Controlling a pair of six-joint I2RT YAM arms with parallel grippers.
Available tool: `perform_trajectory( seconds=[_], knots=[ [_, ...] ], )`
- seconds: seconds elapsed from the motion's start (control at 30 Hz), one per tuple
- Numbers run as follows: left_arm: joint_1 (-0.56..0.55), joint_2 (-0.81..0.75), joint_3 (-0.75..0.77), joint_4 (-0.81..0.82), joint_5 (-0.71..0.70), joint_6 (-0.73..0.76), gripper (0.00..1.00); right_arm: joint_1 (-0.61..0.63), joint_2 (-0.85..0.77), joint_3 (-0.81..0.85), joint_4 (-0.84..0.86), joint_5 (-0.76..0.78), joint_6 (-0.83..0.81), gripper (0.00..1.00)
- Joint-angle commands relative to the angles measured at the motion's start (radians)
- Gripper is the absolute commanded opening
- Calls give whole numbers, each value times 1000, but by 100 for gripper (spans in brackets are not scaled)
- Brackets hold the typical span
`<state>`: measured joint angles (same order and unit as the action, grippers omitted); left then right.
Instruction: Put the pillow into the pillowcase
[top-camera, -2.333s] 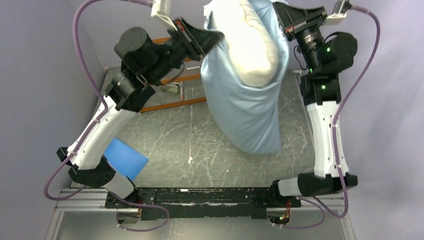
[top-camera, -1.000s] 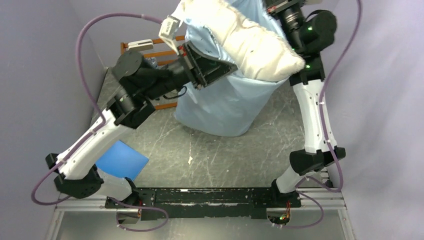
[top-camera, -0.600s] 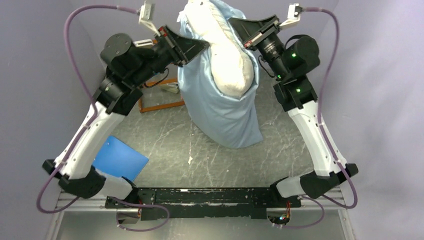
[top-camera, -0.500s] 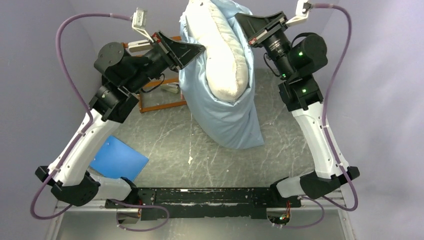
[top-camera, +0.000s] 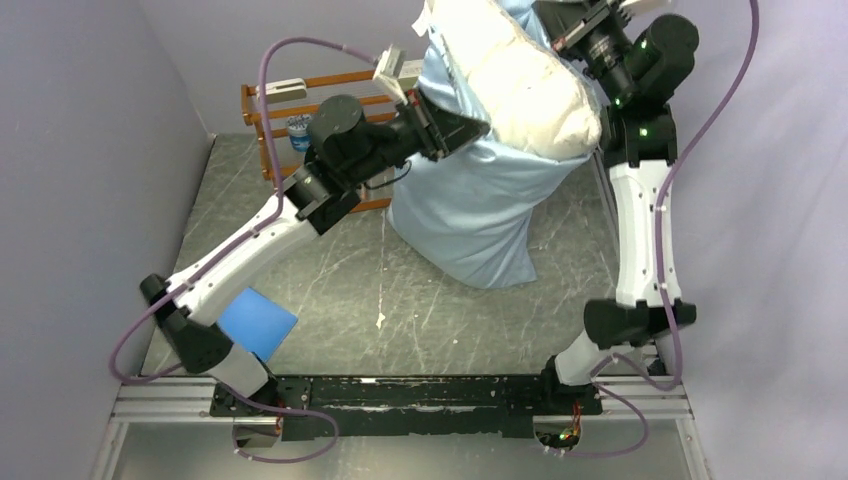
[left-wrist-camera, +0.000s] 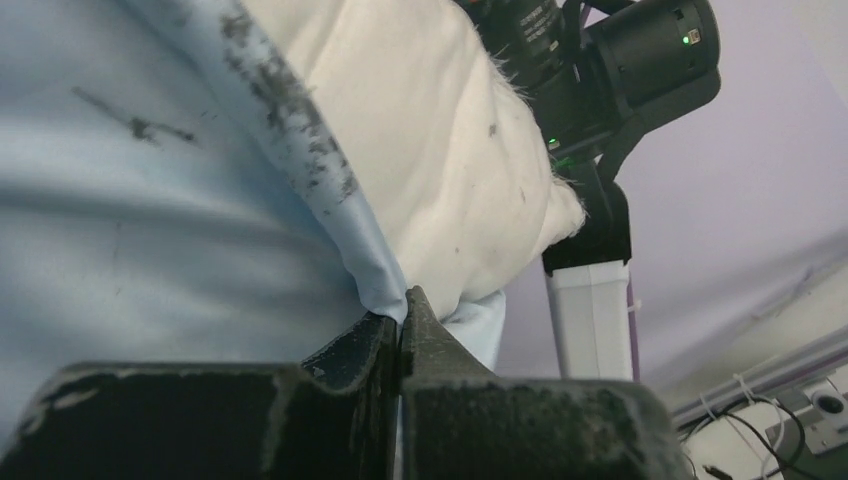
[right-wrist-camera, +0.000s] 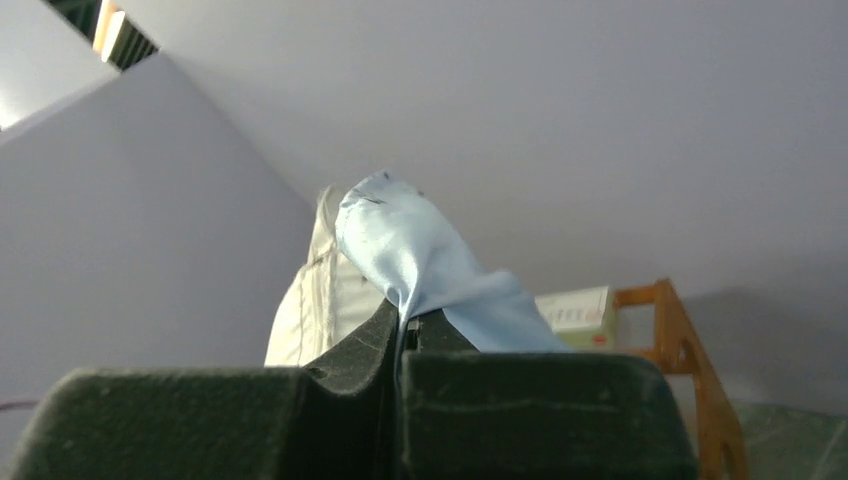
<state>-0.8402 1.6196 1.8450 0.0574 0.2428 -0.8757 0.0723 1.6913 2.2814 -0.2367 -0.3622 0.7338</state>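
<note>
Presently I see the pillow (top-camera: 520, 85) partly inside the pillowcase (top-camera: 470, 215), held aloft at twelve o'clock, with its white end protruding toward three. My left gripper (left-wrist-camera: 401, 312) pinches the pillowcase's edge at one. My right gripper (right-wrist-camera: 404, 322) clamps the pillowcase at one.

The plump white pillow (top-camera: 520, 80) is lodged partly inside the sky-blue pillowcase (top-camera: 470, 210), its top bulging out. The wrinkled pillowcase is suspended mouth-up.

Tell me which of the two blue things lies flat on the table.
The small bright-blue rectangle at the top view's lower left; the light-blue pillowcase is held up, wrinkled.
</note>
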Motion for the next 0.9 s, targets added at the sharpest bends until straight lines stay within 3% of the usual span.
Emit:
perform_trajectory(
  seconds=[0.0, 0.07, 0.17, 0.23, 0.37, 0.53, 0.67, 0.77, 0.87],
  knots=[
    [-19, -187, -255, 65, 11, 9, 5, 8, -243, -321, 221, -138, 16, 0],
    [-23, -283, -409, 53, -4, 15, 5, 30, -295, -464, 275, -183, 37, 0],
    [-28, -428, -568, 24, -82, 50, 5, 95, -277, -402, 191, -218, -36, 0],
    [-27, -468, -578, 25, -132, 69, 5, 103, -248, -317, 163, -215, -39, 0],
    [-28, -391, -423, 117, -96, 90, 5, 103, -217, -132, 165, -58, -124, 0],
    [-42, -121, -84, 249, 33, -35, 5, 102, -270, -121, 376, 218, -319, 0],
    [-141, -20, -4, 334, -35, -43, 5, 102, -235, 3, 316, 378, -490, 0],
    [-164, -3, -9, 352, -34, -41, 5, 101, -209, 77, 253, 353, -534, 0],
    [-165, -80, -116, 274, -89, 37, 5, 101, -289, -76, 302, 214, -460, 0]
  ],
)
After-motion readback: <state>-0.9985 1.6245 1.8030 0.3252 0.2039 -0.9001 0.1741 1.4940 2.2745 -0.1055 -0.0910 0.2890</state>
